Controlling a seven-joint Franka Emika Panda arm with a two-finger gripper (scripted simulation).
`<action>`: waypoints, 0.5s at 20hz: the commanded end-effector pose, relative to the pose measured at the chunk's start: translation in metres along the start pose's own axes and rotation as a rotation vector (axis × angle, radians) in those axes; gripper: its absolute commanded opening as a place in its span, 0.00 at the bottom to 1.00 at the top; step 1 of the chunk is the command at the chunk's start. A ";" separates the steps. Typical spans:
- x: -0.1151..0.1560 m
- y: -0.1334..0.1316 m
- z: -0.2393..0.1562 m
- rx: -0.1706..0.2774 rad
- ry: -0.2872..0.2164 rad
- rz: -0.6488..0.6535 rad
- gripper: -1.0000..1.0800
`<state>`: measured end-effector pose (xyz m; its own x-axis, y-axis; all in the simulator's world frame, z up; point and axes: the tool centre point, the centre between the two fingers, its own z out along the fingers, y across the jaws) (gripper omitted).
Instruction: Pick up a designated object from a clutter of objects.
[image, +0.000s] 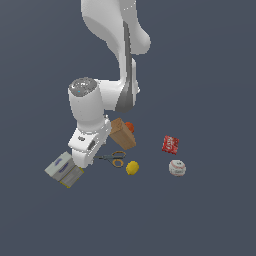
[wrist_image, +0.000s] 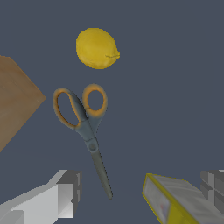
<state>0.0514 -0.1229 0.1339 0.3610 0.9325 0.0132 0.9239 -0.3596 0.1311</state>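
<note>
Dark grey blades and tan-orange loop handles are marking out the scissors (wrist_image: 85, 124), which are lying flat on the slate-blue tabletop (image: 210, 215). In the exterior view their long axis is running roughly left to right, the closed blades pointing toward that view's left at the arm, the loops lying toward the lemon (image: 132, 168) at right. In the wrist view the blade tip is reaching into the gap between the two fingers, while the loops are sitting just short of the lemon, apart from it.

Spread wide and holding nothing, the end effector (wrist_image: 140, 192) is hovering with one finger (wrist_image: 65, 192) on each side of the blade tip. A grey-and-yellow box (image: 64, 170) is lying just beside it, close to one finger. Near the loops' other side, the brown cardboard box (image: 123, 133) is standing, its corner close to one handle but not touching, with an orange ball (image: 129, 126) behind it.

Farther to the exterior view's right, a red snack packet and a white baseball (image: 177, 167) are sitting well apart from the scissors. Bare tabletop is stretching on the near side.
</note>
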 end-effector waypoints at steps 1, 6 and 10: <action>0.000 -0.055 0.060 0.131 -0.011 -0.051 0.96; -0.005 -0.057 0.067 0.132 -0.008 -0.086 0.96; -0.006 -0.057 0.069 0.132 -0.007 -0.094 0.96</action>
<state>0.0469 -0.1528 0.1248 0.3196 0.9475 -0.0062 0.9378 -0.3153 0.1454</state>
